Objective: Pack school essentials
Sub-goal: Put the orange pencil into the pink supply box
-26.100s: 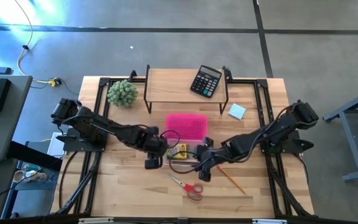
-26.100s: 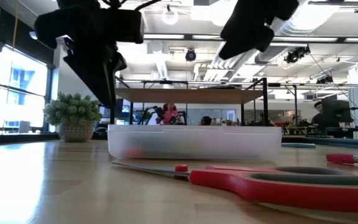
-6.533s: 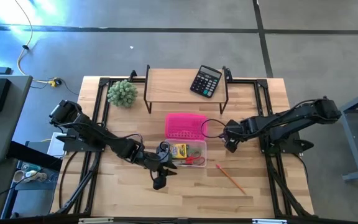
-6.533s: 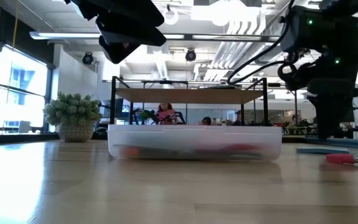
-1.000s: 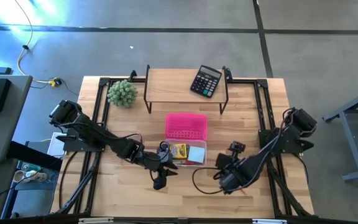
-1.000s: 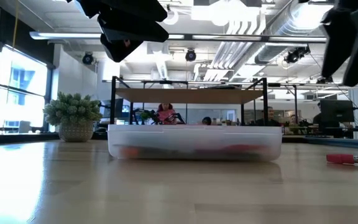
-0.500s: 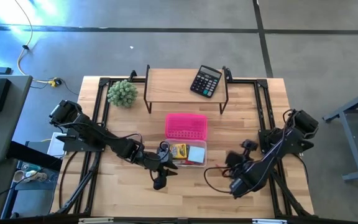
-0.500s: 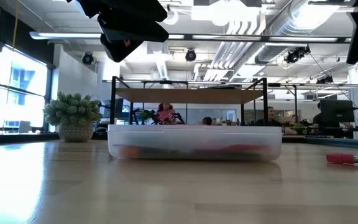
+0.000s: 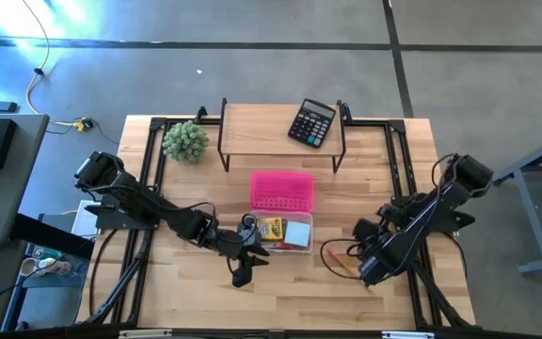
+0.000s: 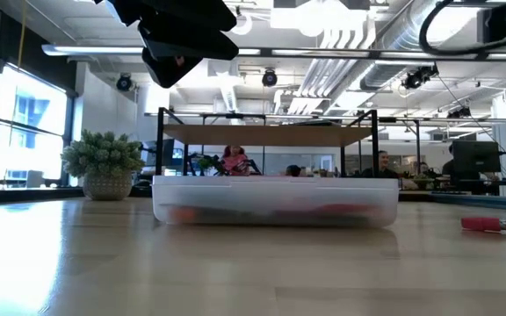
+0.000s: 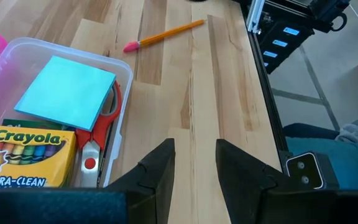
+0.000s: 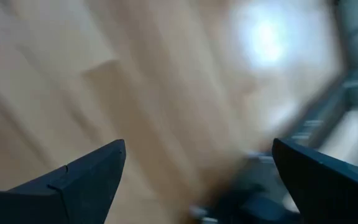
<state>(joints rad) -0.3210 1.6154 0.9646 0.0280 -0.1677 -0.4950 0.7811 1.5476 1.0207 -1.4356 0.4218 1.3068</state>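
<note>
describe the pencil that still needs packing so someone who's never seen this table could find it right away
Start at the clear plastic bin in front of the pink lid. On the bare wood toward the right arm's side lies the orange pencil, pink eraser end toward the bin. It is the only pencil lying outside the bin.

The left gripper [image 9: 241, 276] hangs just beside the bin [image 9: 307, 247]. In the bin, beyond its fingertips, the notepad [image 11: 66, 92] lies on the scissors [image 11: 99, 134], the crayon box [image 11: 22, 155] alongside. The pencil [image 11: 164, 35] lies on the table [image 9: 196, 292] past the bin, just beside the right gripper [image 9: 366, 275].
</note>
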